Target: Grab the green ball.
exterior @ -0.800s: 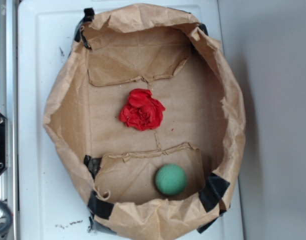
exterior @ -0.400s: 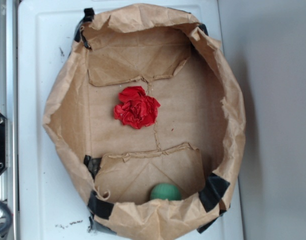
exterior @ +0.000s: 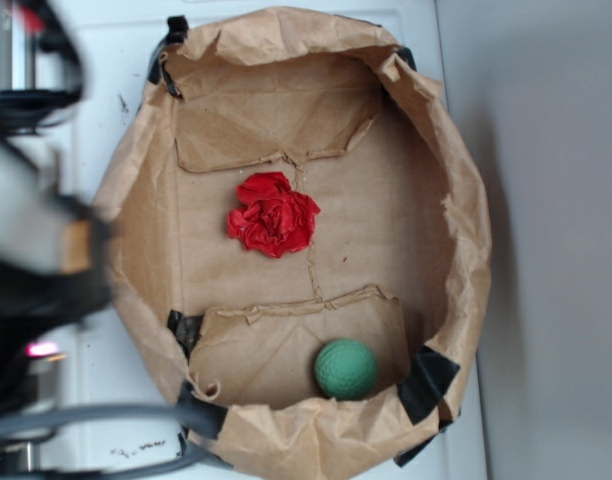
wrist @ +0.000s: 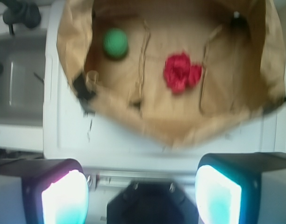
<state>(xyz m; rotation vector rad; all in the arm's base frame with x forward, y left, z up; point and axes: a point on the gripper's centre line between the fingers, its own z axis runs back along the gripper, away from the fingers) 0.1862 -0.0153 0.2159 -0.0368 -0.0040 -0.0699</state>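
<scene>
Arm (exterior: 36,260) at left frame edge in exterior view, blurred, dark links with pale section. End effector (wrist: 142,193) spread wide, empty; two pale fingers (wrist: 64,198) low in wrist view.

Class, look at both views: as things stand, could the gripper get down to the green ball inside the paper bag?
Probably yes. The green ball lies uncovered on the floor of the open-topped paper bag, apart from the red cloth wad. The open gripper is outside the rim. The bag's near wall beside the ball may crowd one finger.

Exterior: overhead. Wrist: oblique from outside; both share paper bag (exterior: 456,200) (wrist: 255,70).
</scene>
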